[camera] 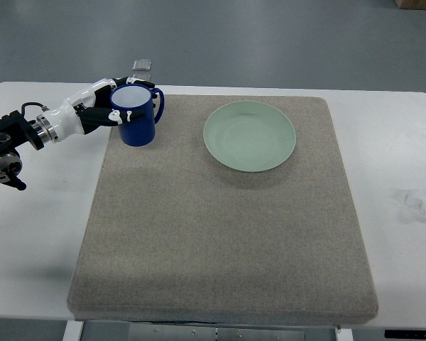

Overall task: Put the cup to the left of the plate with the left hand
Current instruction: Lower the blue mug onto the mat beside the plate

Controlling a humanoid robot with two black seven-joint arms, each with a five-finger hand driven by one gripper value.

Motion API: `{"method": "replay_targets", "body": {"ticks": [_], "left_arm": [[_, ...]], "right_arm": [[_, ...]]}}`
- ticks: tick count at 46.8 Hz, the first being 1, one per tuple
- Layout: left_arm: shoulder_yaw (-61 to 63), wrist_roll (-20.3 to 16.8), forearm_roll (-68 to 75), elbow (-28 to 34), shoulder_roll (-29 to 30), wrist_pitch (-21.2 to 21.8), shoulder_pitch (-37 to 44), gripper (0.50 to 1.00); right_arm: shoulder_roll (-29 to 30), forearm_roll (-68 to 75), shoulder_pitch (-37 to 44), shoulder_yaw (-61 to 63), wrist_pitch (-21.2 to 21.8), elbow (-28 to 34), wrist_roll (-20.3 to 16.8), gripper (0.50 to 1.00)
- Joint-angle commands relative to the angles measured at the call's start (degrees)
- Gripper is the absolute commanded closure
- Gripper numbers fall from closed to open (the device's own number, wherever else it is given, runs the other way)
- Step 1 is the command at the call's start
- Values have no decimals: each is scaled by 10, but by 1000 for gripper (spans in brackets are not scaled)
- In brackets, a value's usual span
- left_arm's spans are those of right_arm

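Fingers (131, 112) of the left hand (110, 106) curl around a blue cup (136, 114), clamped on its body from the left side. The arm comes in from the left edge, over the white table (35, 234). The cup is held upright above the far left corner of a grey mat (220, 234), with its handle pointing right, toward the plate (249, 136). The green plate lies on the mat to the right of the cup, apart from it.
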Motion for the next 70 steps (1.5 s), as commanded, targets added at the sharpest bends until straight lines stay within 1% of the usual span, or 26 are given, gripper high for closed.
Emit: {"method": "replay_targets", "body": {"ticks": [1,4,12,19,27,33,37,46,50,54,61,70], "left_arm": [[0,-18,-5,16,0,0,0,883],[1,-32,-5,23,-1,0,0,883],[4,-51,-5,29,-4,0,1,885],[12,-82,4,29,-6,0,12,885],[27,-86,7,35,-7,0,16,885],[28,-99,5,67,-22,0,16,885],[28,-99,5,87,-36,0,16,885],[28,-99,5,102,-55,1,16,883],[28,-99,5,105,-62,2,16,883],[29,-99,6,104,-64,14,16,874],[29,-99,6,104,-68,21,16,847],[30,-99,8,104,-81,21,16,847]], "right_arm": [[0,0,0,0,0,0,0,568],[0,0,0,0,0,0,0,568],[0,0,0,0,0,0,0,568],[0,0,0,0,0,0,0,568],[0,0,0,0,0,0,0,568],[0,0,0,0,0,0,0,568],[0,0,0,0,0,0,0,568],[0,0,0,0,0,0,0,568],[0,0,0,0,0,0,0,568],[0,0,0,0,0,0,0,568],[0,0,0,0,0,0,0,568],[0,0,0,0,0,0,0,568]]}}
